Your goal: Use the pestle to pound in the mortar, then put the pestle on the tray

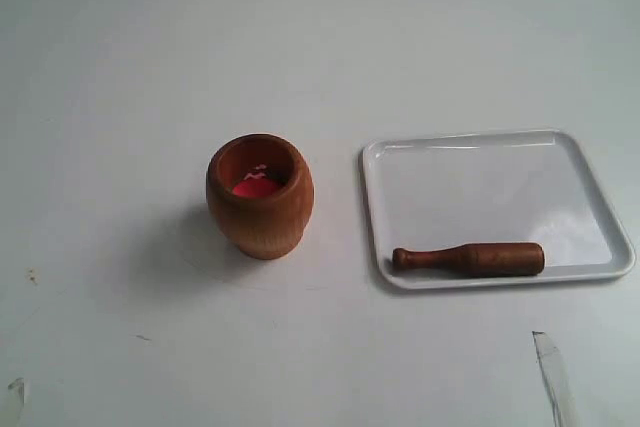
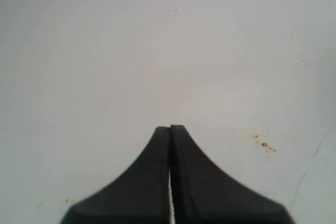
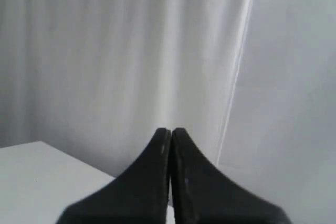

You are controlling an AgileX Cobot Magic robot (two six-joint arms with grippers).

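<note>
Left claw [image 2: 170,128] pressed closed, empty, over tabletop [image 2: 157,51]. Right claw [image 3: 171,129] closed, empty. Pestle [image 1: 468,259] lies flat on tray [image 1: 480,139]; mortar [image 1: 260,212] upright beside tray, apart. Position relative to claws: cannot tell.

Orange-brown mortar [image 1: 260,197] with red inside, dark reddish-brown pestle [image 1: 468,259], glossy white tray [image 1: 500,147], white table [image 1: 120,77]

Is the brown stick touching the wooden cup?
Apart. The exterior view shows the pestle lying inside the tray, and a strip of white table separates the tray from the mortar.
</note>
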